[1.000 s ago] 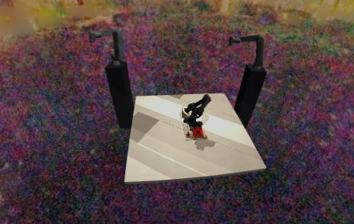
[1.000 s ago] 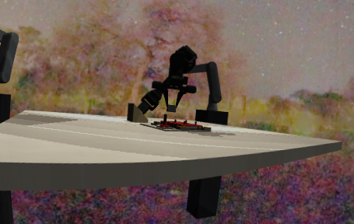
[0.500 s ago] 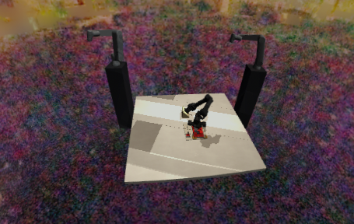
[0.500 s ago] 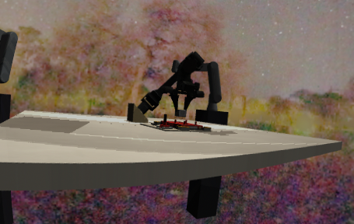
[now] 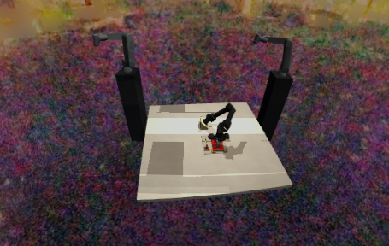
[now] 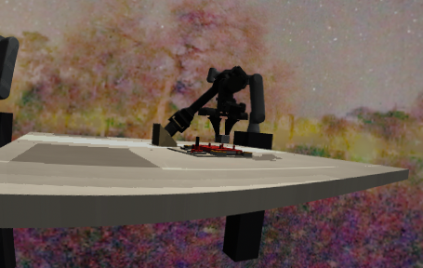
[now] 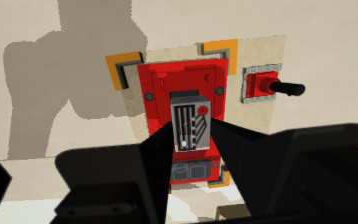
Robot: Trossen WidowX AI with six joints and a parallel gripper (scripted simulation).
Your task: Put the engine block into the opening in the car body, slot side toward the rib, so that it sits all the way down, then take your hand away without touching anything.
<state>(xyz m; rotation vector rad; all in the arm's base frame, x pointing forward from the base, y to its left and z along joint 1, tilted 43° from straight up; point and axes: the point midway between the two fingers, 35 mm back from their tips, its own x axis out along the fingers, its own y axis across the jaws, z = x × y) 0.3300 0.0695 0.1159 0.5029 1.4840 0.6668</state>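
The grey engine block (image 7: 191, 122) (image 6: 224, 139) is between the fingers of my gripper (image 7: 190, 123) (image 6: 223, 135), which is shut on it. Its top shows long dark slots on the left and a red round cap at the upper right in the wrist view. The red car body (image 7: 180, 71) (image 5: 217, 145) (image 6: 215, 149) lies flat beneath. The block hangs over the middle of the body, a little above it in the exterior view. A dark strip of the opening (image 7: 185, 93) shows just beyond the block's far edge. The rest of the opening and the rib are hidden.
Orange corner brackets (image 7: 230, 51) stand around the car body. To its right in the wrist view, a red piece (image 7: 254, 86) with an upright black peg (image 7: 291, 89) (image 6: 197, 140) sits in a grey frame. A wedge-shaped block (image 6: 161, 136) (image 5: 203, 125) stands by the arm's base.
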